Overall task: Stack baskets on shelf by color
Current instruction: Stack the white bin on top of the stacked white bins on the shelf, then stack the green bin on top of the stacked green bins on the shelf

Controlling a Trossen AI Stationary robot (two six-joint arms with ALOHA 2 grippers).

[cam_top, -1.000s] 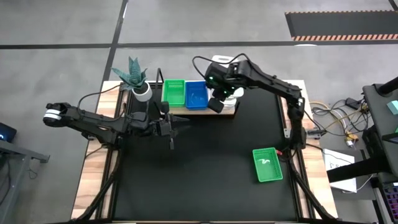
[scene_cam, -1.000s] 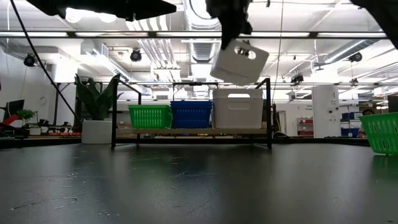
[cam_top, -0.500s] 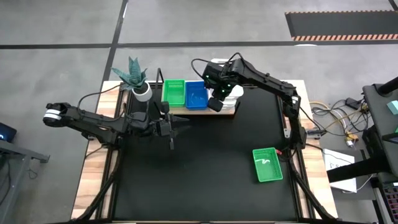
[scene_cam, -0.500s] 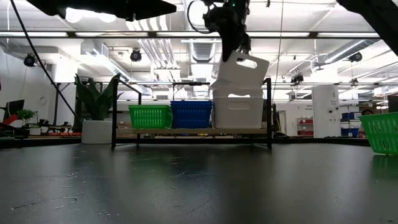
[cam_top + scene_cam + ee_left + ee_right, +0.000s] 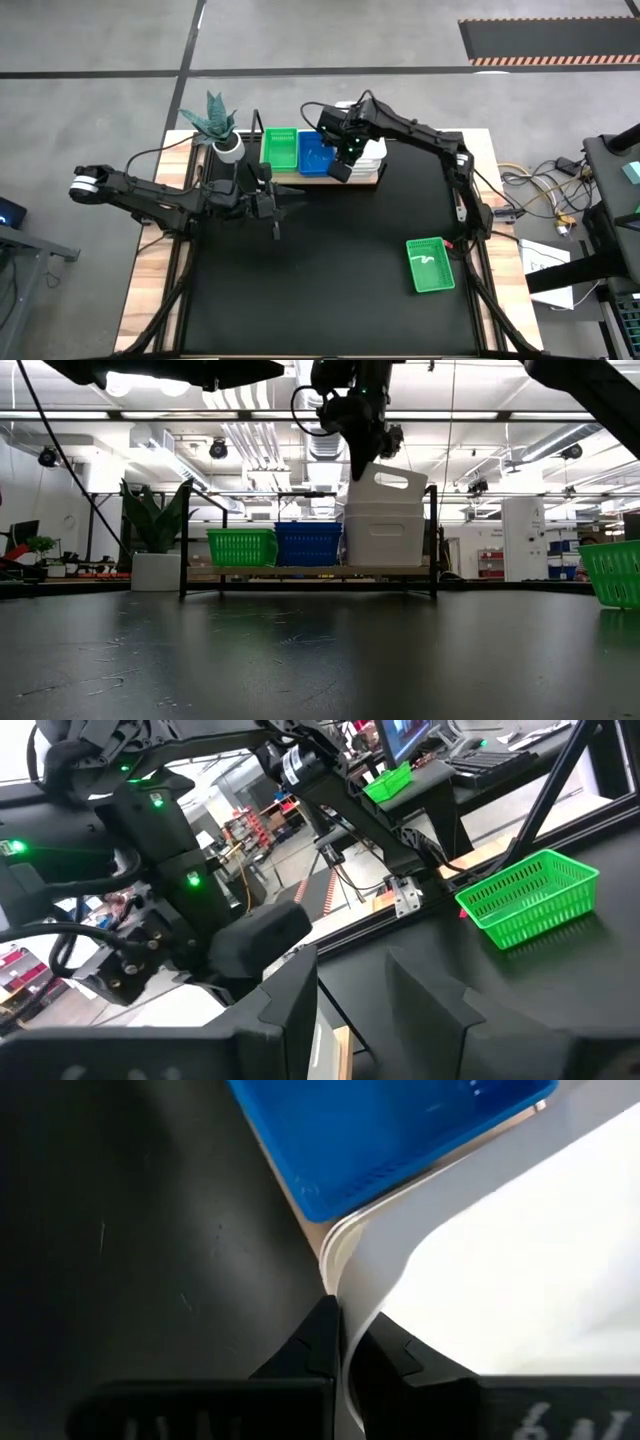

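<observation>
The shelf (image 5: 310, 572) stands at the table's far edge and carries a green basket (image 5: 279, 148), a blue basket (image 5: 315, 150) and a white stack (image 5: 370, 155), side by side. My right gripper (image 5: 340, 165) hangs over the white stack's left end, shut on the top white basket (image 5: 388, 488). That basket sits a little tilted in the white basket below (image 5: 383, 540). One more green basket (image 5: 430, 263) rests on its bottom on the table's right side. My left gripper (image 5: 278, 195) waits open at mid-table, left of centre. My right gripper (image 5: 345, 1355) pinches the thin side wall (image 5: 348, 1315) of the top white basket at the end next to the blue basket (image 5: 390, 1130). One finger is inside and one outside. The fingers come from above, pointing down. The basket rests, slightly tilted, in the white basket beneath it.
A white plant pot (image 5: 228, 148) with a spiky plant stands left of the shelf. The left wrist view shows the lone green basket (image 5: 530, 895) far off, near the right arm's base. Bare black tabletop (image 5: 330, 270) lies between the arms.
My right gripper has moved down and toward the table's left, staying shut on the white basket. The basket, held tilted in the air above the shelf a second ago, has come down into the white stack and stands nearer to level.
</observation>
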